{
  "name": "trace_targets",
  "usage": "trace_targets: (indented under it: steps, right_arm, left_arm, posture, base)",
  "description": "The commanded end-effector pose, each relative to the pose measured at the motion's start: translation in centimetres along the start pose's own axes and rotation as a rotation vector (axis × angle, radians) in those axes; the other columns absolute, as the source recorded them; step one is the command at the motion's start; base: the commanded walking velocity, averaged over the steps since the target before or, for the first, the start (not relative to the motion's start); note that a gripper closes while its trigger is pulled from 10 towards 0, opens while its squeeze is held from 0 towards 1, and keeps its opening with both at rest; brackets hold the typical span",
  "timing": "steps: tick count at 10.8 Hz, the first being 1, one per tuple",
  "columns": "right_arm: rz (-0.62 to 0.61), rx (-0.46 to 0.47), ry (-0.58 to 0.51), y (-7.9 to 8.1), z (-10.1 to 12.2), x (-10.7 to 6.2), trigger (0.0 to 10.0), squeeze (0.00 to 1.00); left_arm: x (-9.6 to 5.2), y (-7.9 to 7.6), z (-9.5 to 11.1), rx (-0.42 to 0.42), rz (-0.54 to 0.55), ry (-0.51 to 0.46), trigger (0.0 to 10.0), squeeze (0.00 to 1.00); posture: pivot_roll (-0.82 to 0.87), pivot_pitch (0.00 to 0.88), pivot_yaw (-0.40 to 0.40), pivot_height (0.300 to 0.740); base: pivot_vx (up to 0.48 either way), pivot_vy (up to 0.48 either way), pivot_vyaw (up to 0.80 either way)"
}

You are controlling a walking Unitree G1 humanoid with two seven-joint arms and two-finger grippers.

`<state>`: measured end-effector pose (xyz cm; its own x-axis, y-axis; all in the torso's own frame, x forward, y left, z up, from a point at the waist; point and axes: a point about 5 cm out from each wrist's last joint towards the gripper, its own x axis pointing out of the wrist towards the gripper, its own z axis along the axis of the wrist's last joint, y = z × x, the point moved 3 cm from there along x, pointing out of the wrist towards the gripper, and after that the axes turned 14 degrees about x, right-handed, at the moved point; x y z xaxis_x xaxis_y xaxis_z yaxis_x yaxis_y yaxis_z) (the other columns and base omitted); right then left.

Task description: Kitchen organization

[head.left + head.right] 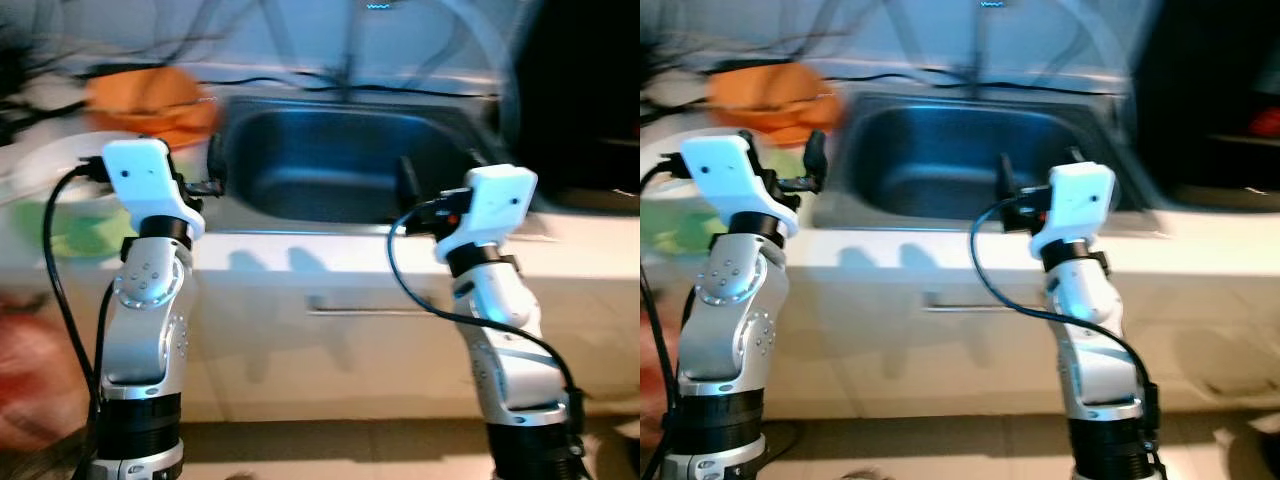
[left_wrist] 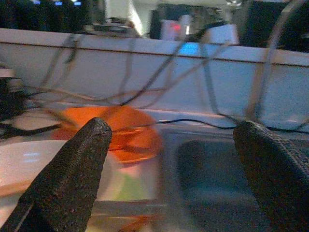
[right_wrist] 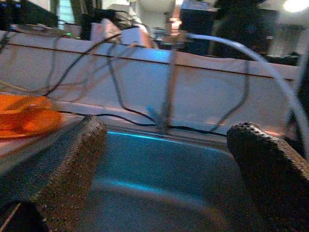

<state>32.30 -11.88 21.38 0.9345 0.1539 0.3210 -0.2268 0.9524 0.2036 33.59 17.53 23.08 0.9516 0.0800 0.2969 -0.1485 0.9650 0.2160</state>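
I stand at a kitchen counter facing a steel sink (image 1: 330, 160). My left gripper (image 2: 172, 129) is held above the counter at the sink's left rim, open, with nothing between its fingers (image 2: 72, 179). Beyond it lies a blurred orange item (image 2: 116, 128) on the counter's back left, with a white bowl (image 2: 29, 162) in front of it. My right gripper (image 3: 166, 129) hovers over the sink's front right part, open and empty, facing the faucet (image 3: 169, 92). The whole picture is blurred.
Dark cables (image 2: 145, 82) hang along the white back wall. Something green (image 1: 80, 230) lies on the counter at the left. A drawer handle (image 1: 370, 308) runs below the sink. A dark mass (image 1: 580, 90) stands at the right, and a red blur (image 1: 25, 380) sits low left.
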Motion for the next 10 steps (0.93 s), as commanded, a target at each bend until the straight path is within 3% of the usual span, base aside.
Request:
trace_targets:
  steps: [1,3,7,10]
  right_arm:
    - [0.008,0.001,-0.008,0.3,0.1,-0.1,10.0,0.00]
    - [0.000,-0.002,-0.006,0.2,0.0,-0.2,10.0,0.00]
    - [-0.014,-0.012,-0.008,0.0,-0.1,-0.2,10.0,0.00]
    - [-0.023,-0.014,-0.010,-0.1,-0.1,-0.2,10.0,0.00]
  left_arm:
    - [-0.1,0.2,0.1,0.007,0.013,0.004,10.0,0.00]
    - [0.1,0.0,0.2,-0.002,0.002,0.004,10.0,0.00]
    - [0.2,-1.1,0.9,0.005,-0.075,-0.037,10.0,0.00]
    - [-0.5,-1.8,-1.2,0.016,-0.122,0.058,10.0,0.00]
  posture:
    - [0.08,0.026,-0.048,0.740]
    - [0.08,0.029,-0.047,0.740]
    - [0.08,0.032,-0.046,0.740]
    - [0.08,0.033,-0.045,0.740]
  base:
    - [0.000,0.480,0.00]
    - [0.000,0.480,0.00]
    - [0.000,0.000,0.00]
    - [0.000,0.000,0.00]
